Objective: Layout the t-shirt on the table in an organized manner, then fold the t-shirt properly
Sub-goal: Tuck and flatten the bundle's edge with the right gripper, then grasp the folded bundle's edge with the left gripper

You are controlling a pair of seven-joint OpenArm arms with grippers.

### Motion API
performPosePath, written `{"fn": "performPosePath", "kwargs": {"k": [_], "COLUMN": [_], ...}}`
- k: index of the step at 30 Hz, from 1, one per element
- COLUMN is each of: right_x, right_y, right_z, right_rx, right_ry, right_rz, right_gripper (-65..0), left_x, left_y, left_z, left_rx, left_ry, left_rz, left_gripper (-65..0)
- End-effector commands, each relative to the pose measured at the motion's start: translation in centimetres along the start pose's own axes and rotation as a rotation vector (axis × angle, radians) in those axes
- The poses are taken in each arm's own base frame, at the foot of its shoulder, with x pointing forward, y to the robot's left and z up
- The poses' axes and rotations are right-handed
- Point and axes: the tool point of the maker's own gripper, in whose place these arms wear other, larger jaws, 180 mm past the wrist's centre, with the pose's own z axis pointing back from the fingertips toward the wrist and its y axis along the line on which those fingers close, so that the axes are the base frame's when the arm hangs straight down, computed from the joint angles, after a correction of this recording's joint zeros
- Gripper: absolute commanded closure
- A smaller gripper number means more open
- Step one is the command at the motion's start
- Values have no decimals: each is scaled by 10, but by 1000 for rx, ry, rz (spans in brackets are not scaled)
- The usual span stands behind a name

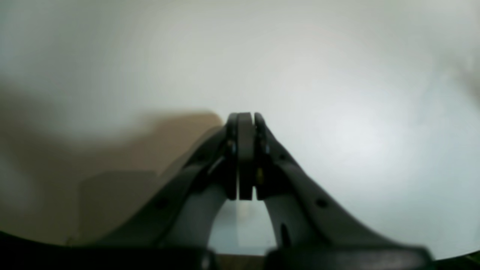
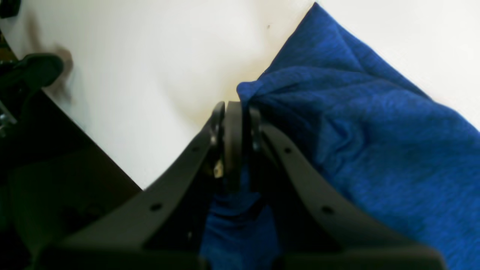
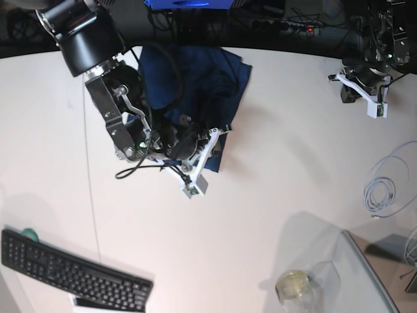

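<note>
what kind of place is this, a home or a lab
Most likely a robotics lab or test bench, not a home: a wide white table with a black keyboard, a loose cable coil, and power strips and wiring behind the far edge.

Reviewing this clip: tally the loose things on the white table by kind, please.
Cloth: 1, the t-shirt
Keyboard: 1, black keyboard
Cable: 1, coiled white cable
Glass: 1, jar
Total: 4
</note>
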Motion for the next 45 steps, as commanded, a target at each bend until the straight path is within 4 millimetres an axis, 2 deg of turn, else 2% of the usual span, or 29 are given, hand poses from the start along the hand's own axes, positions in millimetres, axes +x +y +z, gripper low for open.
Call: {"fn": "performPosePath", "kwargs": {"k": [1,7,12,17,19,23,24,26,28,29,32,33,36,40,41,43,45], "right_x": [26,32,52,54,62,62,64,72,93,100,109,108,95,57,47,26,8], "right_y": [12,12,12,17,16,13,14,19,27,27,17,4,-33,-101,-115,-144,-164], "right_z": [1,-15,-14,-22,-22,-25,-24,-19,-2,9,47,61,89,125,131,148,159], "right_rx": [29,32,28,37,35,34,35,48,61,58,25,-4,-79,-226,-255,-328,-379], "right_ry": [-57,-26,-94,-87,-128,-144,-150,-174,-246,-283,-375,-401,-444,-459,-454,-437,-425], "right_rz": [10,-15,-6,-25,-25,-39,-37,-21,16,39,106,107,50,-79,-103,-144,-181], "right_gripper": [-9,-11,-14,-20,-72,-285,-320,-332,-321,-320,-324,-326,-326,-327,-327,-327,-327], "left_x": [14,13,13,13,13,13,13,13,17,21,36,43,63,84,87,90,86], "left_y": [5,3,2,2,1,0,0,0,-5,-14,-75,-98,-137,-181,-191,-205,-220], "left_z": [3,2,2,2,2,2,2,2,2,2,9,15,34,51,53,51,42], "left_rx": [2,-1,-4,-4,-5,-8,-8,-8,-19,-45,-245,-314,-441,-531,-550,-583,-622], "left_ry": [-37,-35,-33,-33,-34,-34,-34,-34,-45,-55,-103,-139,-228,-279,-288,-289,-266], "left_rz": [-16,-18,-19,-19,-17,-19,-19,-19,-24,-40,-134,-130,-90,-104,-109,-106,-98], "left_gripper": [0,0,0,0,0,0,0,0,0,0,0,0,0,0,-86,-349,-561]}}
